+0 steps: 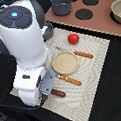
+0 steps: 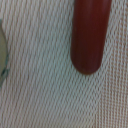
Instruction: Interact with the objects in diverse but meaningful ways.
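Arm: the white Panda arm fills the left half of the exterior view, bent low over the near edge of the woven placemat point(image 1: 99, 52).
Gripper: the gripper point(image 1: 47, 86) sits at lower centre, just left of the sausage; I cannot tell whether its fingers are spread or closed, since the exterior view blurs them and the wrist view shows none.
Sausage: the brown sausage point(image 1: 58, 93) lies on the mat at lower centre; in the wrist view its rounded end point(image 2: 90, 35) fills the upper middle, with nothing gripping it that I can see.
Tomato: the red tomato point(image 1: 73, 38) rests on the mat's far edge, upper centre, well apart from the gripper.
Plate: the round tan plate point(image 1: 64, 63) lies mid-frame between a wooden-handled knife point(image 1: 70, 79) below it and a wooden-handled fork point(image 1: 82, 54) to its upper right.
Saucepan: a grey saucepan point(image 1: 61, 5) stands at top centre on the toy stove.
Likely step: closing in on the sausage, judging by the camera's closeness.
Risk: the sausage is round and smooth, so an off-centre pinch could roll or squirt it away; it could also bump the knife, and pressing too low could snag the weave.
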